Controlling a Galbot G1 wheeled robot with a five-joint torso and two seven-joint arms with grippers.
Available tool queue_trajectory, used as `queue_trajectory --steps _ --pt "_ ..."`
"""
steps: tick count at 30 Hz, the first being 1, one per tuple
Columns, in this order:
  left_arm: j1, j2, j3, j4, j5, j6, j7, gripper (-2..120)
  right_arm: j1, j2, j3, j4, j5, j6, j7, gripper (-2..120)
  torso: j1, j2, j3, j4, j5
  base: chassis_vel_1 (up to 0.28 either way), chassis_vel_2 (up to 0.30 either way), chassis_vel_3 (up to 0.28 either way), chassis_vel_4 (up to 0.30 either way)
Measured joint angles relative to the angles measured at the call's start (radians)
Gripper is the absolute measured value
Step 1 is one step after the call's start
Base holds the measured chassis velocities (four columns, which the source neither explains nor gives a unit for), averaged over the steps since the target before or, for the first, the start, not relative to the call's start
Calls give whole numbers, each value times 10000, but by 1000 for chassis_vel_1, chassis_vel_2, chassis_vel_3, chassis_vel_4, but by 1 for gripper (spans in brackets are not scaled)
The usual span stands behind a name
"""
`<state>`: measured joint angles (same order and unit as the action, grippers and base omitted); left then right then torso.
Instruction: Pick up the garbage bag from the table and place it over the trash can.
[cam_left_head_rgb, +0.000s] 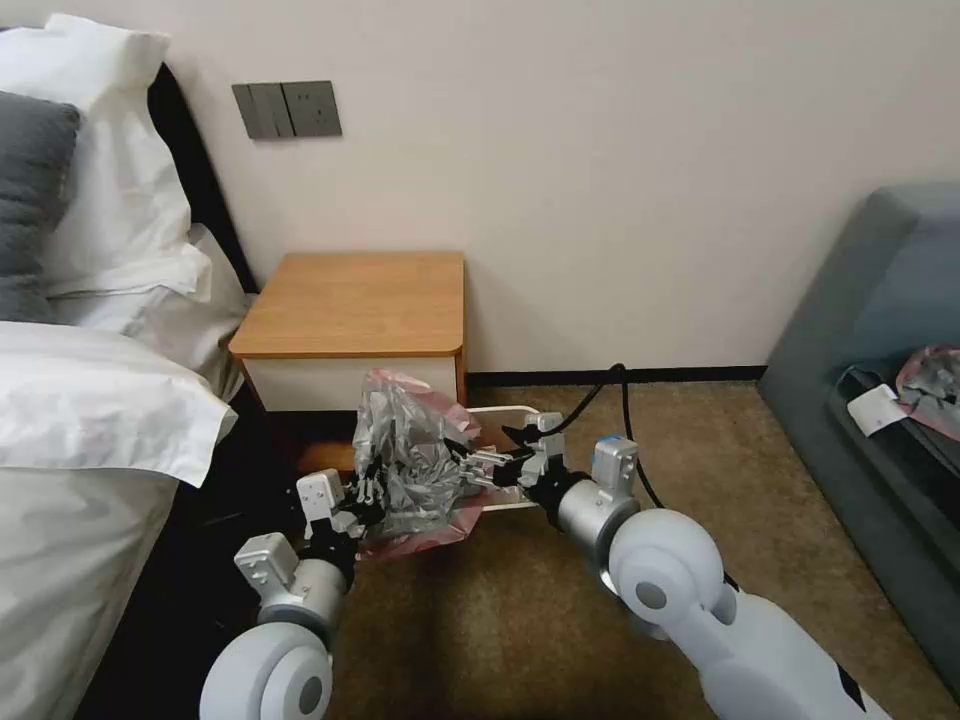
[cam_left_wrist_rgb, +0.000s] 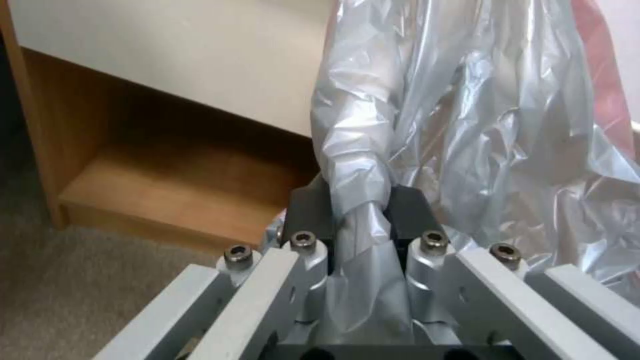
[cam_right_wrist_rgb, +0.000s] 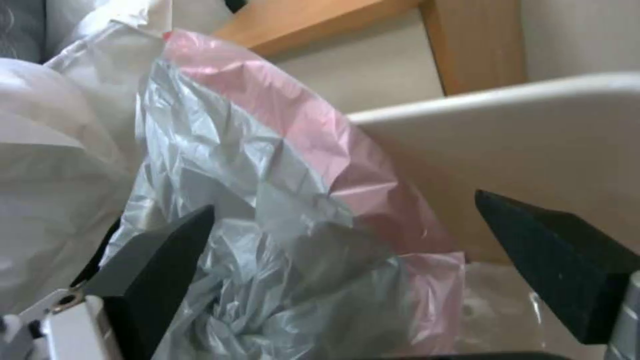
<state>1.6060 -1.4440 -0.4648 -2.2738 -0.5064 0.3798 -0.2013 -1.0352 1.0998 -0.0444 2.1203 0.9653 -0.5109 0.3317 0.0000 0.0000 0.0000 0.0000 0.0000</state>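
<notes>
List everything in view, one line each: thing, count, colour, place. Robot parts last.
garbage bag: one, grey with pink edge, held up over the trash can
trash can: one, beige, on the carpet beside the table
table: one, orange-brown with white drawer front, against the wall
sofa: one, grey-blue, on the right
pillows: several, white and grey, on the left
left hand: one, shut on the bag
right hand: one, open beside the bag
</notes>
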Motion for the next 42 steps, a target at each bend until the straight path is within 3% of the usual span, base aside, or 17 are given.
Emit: queue_trajectory --steps 2,10,14,19,22,30,42 --pt "16 1 0 -23 0 -1 0 11 3 27 -18 -52 -4 0 -43 99 0 0 0 0 0 0 0 0 0" --pt "58 -17 10 -66 -5 0 -17 11 28 153 -147 -256 -343 50 -333 76 0 0 0 0 0 0 0 0 0" --pt "62 -22 18 -117 -28 0 -26 11 23 222 -259 -441 -738 155 -551 55 0 0 0 0 1 0 0 0 0" --pt "57 -22 17 -142 -50 -1 -29 11 21 233 -315 -531 -1018 238 -716 43 0 0 0 0 0 0 0 0 0" --pt "54 -21 17 -117 -60 0 -47 11 23 226 -318 -543 -1167 280 -787 27 -1 0 0 0 0 0 0 0 0" --pt "6 -35 36 -53 -63 13 -66 11 -23 171 -263 -574 -1612 399 -957 0 0 0 0 0 0 0 0 0 0" --pt "55 -37 4 31 -58 13 -77 11 -30 -36 119 -528 -1971 572 -1154 0 -1 0 0 0 1 0 0 0 0"
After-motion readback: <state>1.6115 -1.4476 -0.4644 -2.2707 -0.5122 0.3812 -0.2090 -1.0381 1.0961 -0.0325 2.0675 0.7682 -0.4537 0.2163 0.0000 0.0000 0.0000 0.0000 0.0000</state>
